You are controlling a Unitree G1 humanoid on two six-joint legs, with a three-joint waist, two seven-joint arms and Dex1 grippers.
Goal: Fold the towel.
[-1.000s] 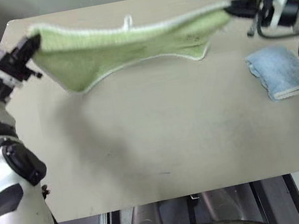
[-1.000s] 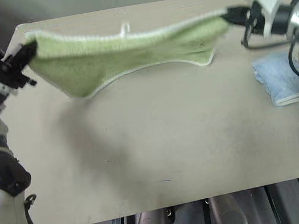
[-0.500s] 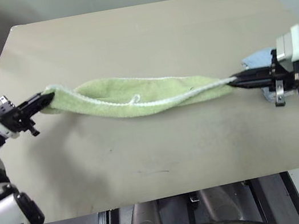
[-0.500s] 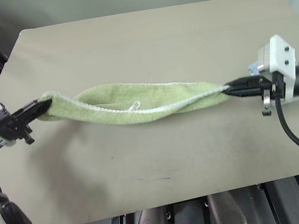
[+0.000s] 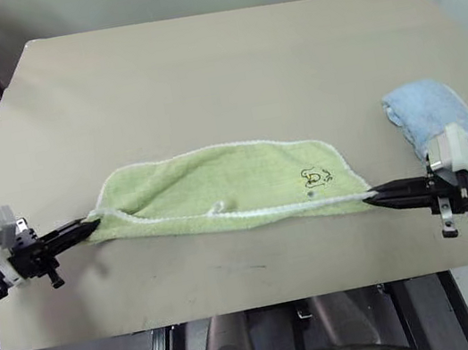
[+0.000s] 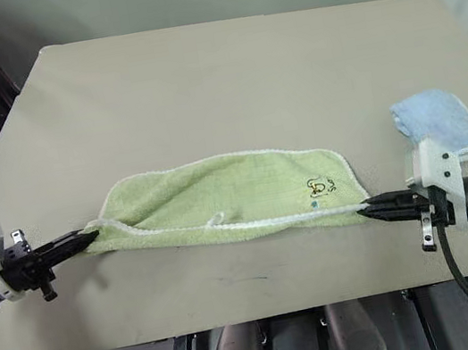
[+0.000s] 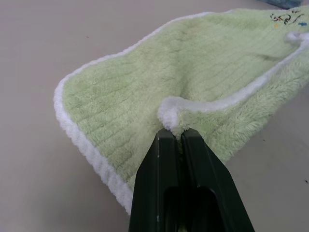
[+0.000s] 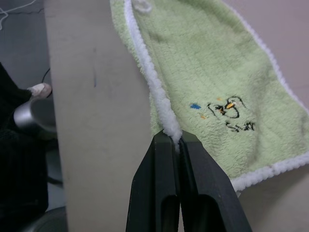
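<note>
The light green towel (image 5: 227,185) lies folded lengthwise across the near part of the table, white edging along its rim and an embroidered logo (image 5: 315,178) facing up toward its right end. A small white loop (image 5: 217,206) pokes out at the near edge. My left gripper (image 5: 89,226) is shut on the towel's left corner, low over the table. My right gripper (image 5: 374,196) is shut on the right corner. In the left wrist view the black fingers (image 7: 166,159) pinch the white edging (image 7: 170,108); the right wrist view shows fingers (image 8: 166,159) pinching the same way.
A smaller light blue towel (image 5: 429,109) lies folded at the table's right edge, just behind my right wrist. The tan table (image 5: 217,78) stretches bare behind the green towel. Its near edge (image 5: 257,305) runs close below the grippers.
Both grippers came down and toward me with the towel. It went from hanging stretched in the air to lying on the table, its far half laid over and the logo now showing.
</note>
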